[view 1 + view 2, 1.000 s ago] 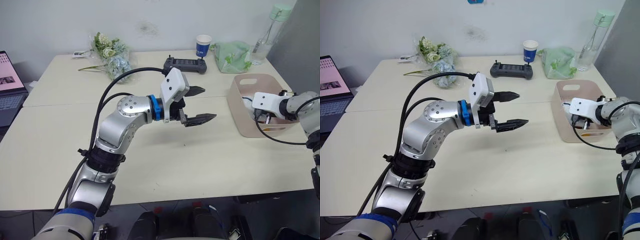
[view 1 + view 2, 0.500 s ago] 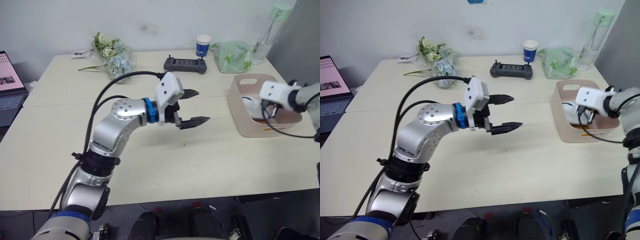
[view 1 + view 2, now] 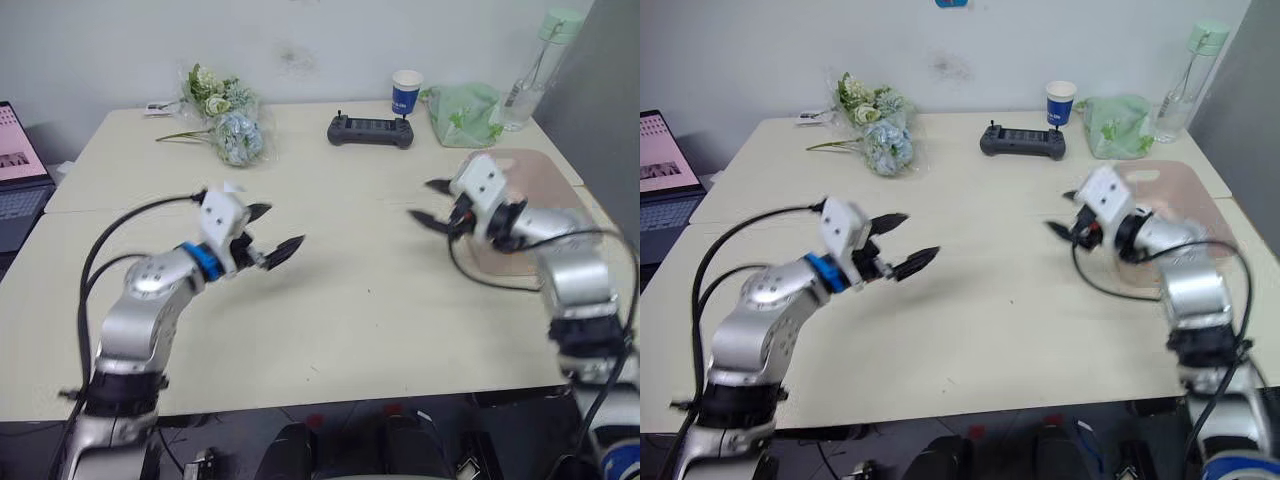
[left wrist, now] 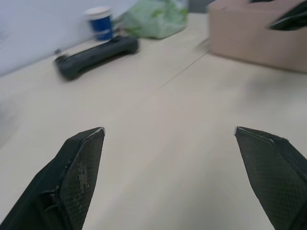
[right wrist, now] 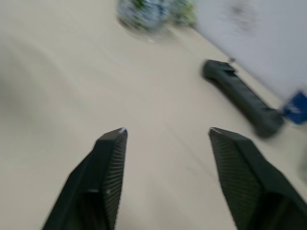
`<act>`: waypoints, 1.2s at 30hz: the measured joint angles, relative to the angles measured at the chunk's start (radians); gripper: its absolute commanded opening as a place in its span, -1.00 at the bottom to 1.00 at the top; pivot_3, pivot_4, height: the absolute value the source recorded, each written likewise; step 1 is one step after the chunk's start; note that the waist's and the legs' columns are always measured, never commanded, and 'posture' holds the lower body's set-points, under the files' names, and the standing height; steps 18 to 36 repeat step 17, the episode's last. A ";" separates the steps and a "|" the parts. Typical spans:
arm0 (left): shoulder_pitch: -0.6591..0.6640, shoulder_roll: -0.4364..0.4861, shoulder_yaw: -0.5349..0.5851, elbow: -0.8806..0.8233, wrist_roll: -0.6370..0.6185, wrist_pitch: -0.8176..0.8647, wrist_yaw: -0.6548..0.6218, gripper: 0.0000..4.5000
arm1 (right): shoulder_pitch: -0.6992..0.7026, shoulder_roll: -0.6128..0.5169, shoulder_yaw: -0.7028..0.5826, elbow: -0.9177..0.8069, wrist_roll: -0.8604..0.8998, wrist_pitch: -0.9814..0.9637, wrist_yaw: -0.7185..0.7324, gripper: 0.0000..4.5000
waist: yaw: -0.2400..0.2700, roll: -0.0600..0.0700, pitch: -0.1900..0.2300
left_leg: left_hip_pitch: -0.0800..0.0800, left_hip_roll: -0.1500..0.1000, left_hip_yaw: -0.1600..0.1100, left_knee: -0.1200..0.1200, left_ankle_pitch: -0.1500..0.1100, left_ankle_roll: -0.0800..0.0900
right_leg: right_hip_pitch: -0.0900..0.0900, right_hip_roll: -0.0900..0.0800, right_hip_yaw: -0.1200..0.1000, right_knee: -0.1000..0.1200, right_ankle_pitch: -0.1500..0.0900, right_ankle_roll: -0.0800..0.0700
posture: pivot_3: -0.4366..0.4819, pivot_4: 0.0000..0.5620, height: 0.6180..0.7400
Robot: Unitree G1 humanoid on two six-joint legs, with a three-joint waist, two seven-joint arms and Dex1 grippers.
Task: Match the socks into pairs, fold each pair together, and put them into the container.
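The pale pink container [image 3: 545, 160] stands at the table's right side, partly behind my right forearm; its inside is hidden, so the socks are out of sight. My right gripper [image 3: 422, 200] hovers open over the table just left of the container, pointing left, with nothing between its fingers [image 5: 110, 163]. My left gripper [image 3: 283, 226] is open and empty above the left middle of the table, pointing right. The left wrist view looks across the bare tabletop to the container [image 4: 249, 40].
Along the back edge are a bunch of flowers [image 3: 225, 115], a black controller [image 3: 370, 130], a blue paper cup [image 3: 406, 90], a green plastic bag [image 3: 465, 110] and a bottle [image 3: 535, 60]. A laptop [image 3: 18, 175] sits at far left.
My right gripper has come up out of the container, opened, and swung left over the table. My left arm has drawn back toward the left and lower, still open.
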State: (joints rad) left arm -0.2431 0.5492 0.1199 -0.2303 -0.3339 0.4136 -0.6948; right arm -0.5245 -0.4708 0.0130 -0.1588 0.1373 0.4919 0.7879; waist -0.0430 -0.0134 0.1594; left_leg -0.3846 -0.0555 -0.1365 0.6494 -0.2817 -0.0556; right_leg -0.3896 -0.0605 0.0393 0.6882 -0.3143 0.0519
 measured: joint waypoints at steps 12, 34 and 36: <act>0.434 -0.115 0.030 -0.116 0.077 -0.139 0.149 1.00 | 0.477 0.158 0.010 -0.172 0.004 -0.021 -0.228 0.98 | 0.015 -0.001 -0.001 | 0.004 -0.001 0.001 -0.002 0.000 0.001 | 0.002 0.002 0.001 0.001 0.000 0.000 | -0.05 -0.47 1.00; 0.464 -0.116 0.031 -0.116 0.100 -0.157 0.178 1.00 | 0.512 0.151 0.008 -0.194 0.000 -0.052 -0.260 0.98 | 0.014 -0.001 -0.001 | 0.005 0.000 0.001 -0.003 -0.001 0.001 | 0.002 0.004 0.001 0.001 0.000 0.000 | -0.05 -0.47 1.00; 0.464 -0.116 0.031 -0.116 0.100 -0.157 0.178 1.00 | 0.512 0.151 0.008 -0.194 0.000 -0.052 -0.260 0.98 | 0.014 -0.001 -0.001 | 0.005 0.000 0.001 -0.003 -0.001 0.001 | 0.002 0.004 0.001 0.001 0.000 0.000 | -0.05 -0.47 1.00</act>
